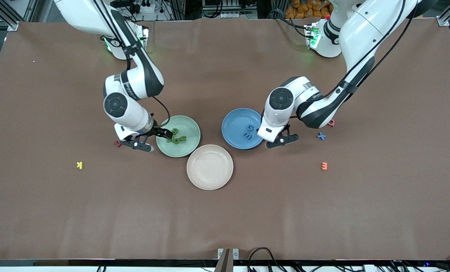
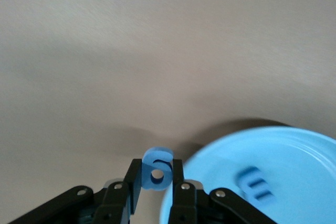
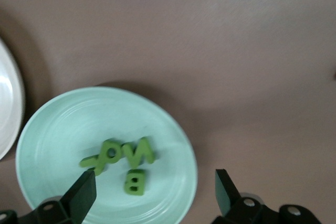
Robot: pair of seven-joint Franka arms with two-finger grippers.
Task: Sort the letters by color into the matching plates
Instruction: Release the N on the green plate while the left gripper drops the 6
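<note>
Tabletop (image 1: 225, 211): brown, carrying three plates.
Green plate (image 1: 189, 130): holding the green letters (image 1: 176, 138) in a loose cluster, long axes mixed.
Blue plate (image 1: 235, 124): holding two blue letters (image 1: 249, 131).
Right gripper (image 1: 154, 138): hovering at the green plate's rim, fingers released, empty.
Left gripper (image 2: 156, 182): hovering at the blue plate's rim, fingers grasping a blue "6" (image 2: 157, 167), held flat.
Advice: centring it over the plate before releasing is best.
Blue X (image 1: 321, 136): lying flat toward the left arm's end.

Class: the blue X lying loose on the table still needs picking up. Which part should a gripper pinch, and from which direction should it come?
Probably from straight above, since the blue X lies flat on the table. Pinch across its centre crossing, fingers dropping into the open notches between the arms.
</note>
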